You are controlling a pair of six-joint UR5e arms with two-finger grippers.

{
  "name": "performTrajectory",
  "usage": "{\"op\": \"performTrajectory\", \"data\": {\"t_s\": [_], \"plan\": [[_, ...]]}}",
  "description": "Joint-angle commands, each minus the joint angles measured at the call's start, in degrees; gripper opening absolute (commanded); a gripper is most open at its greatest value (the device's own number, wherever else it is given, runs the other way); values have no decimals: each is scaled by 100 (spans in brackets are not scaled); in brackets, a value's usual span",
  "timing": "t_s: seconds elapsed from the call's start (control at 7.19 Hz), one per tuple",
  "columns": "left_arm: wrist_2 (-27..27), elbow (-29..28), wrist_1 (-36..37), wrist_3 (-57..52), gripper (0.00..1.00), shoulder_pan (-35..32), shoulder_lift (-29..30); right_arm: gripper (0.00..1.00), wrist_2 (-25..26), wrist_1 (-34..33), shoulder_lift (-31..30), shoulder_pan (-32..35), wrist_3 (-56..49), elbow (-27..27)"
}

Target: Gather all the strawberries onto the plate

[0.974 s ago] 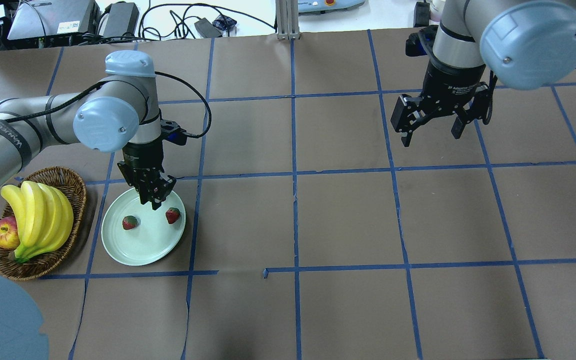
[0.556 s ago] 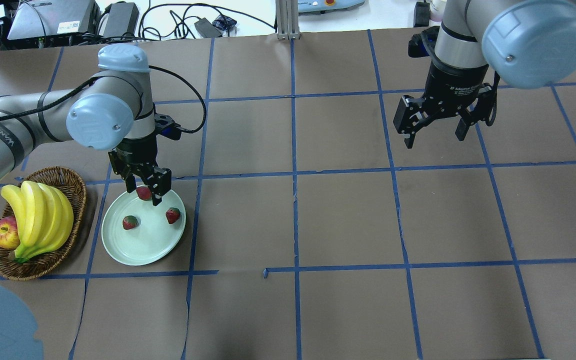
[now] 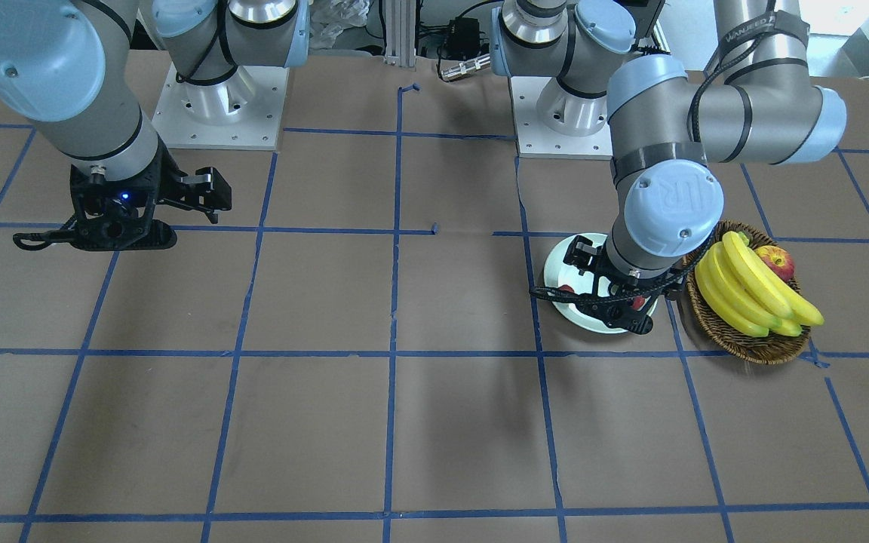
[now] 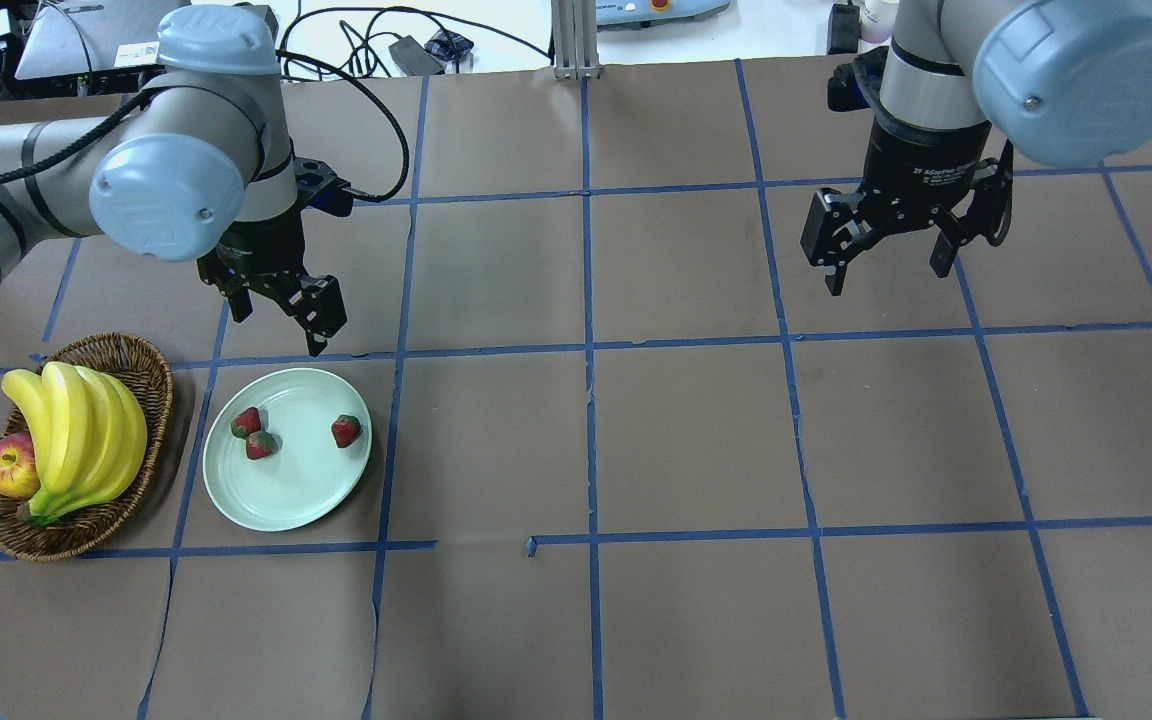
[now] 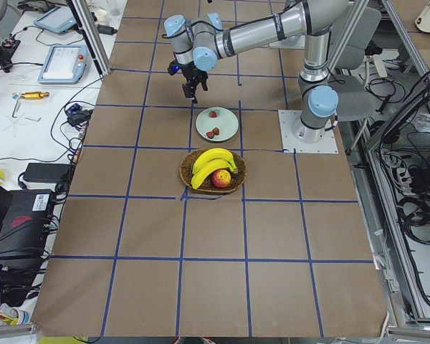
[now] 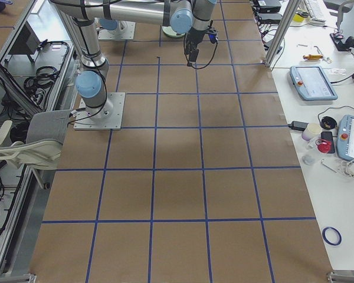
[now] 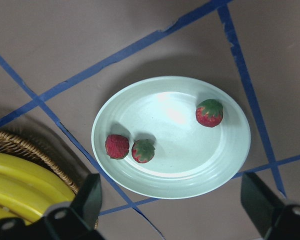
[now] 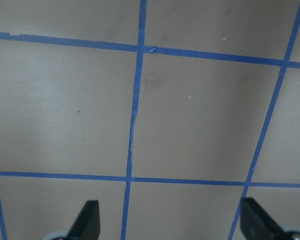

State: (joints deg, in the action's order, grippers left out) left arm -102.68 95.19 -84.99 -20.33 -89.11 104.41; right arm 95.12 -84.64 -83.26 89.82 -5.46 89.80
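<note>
All three strawberries point(image 4: 259, 445) lay on the plate point(image 4: 286, 495), two side by side toward the basket point(image 4: 162, 400), one apart. The left end effector point(image 4: 276, 328) hung spread and empty just beyond the plate's far rim; the right end effector point(image 4: 886, 278), likewise spread, hovered well away from the plate. Collecting looked finished.

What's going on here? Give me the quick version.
Two robot arms are collecting strawberries, and all three now lie on the mint-green plate, two side by side and one apart. The left gripper hangs open and empty above the table, just beyond the plate. The right gripper hangs open and empty, far off on the other side. The job looks done.
</note>
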Motion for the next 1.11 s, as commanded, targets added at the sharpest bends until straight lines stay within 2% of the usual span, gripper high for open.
{"op": "performTrajectory", "data": {"t_s": [0.0, 0.14, 0.56, 0.7, 0.97], "plan": [[621, -166, 35, 1036, 100, -45, -384, 100, -29, -158, -15, 9, 10, -67], [922, -184, 61, 1501, 100, 8, -517, 100, -72, -202, 3, 9, 10, -181], [1004, -202, -70, 1803, 100, 17, -965, 100, -116, -264, -15, 62, 10, -288], [1274, -289, -79, 1822, 100, 0, -1062, 100, -247, -255, -15, 88, 427, -261], [1277, -308, -368, 1822, 100, 8, -1177, 100, -293, -255, 3, 228, 651, -226]]}}
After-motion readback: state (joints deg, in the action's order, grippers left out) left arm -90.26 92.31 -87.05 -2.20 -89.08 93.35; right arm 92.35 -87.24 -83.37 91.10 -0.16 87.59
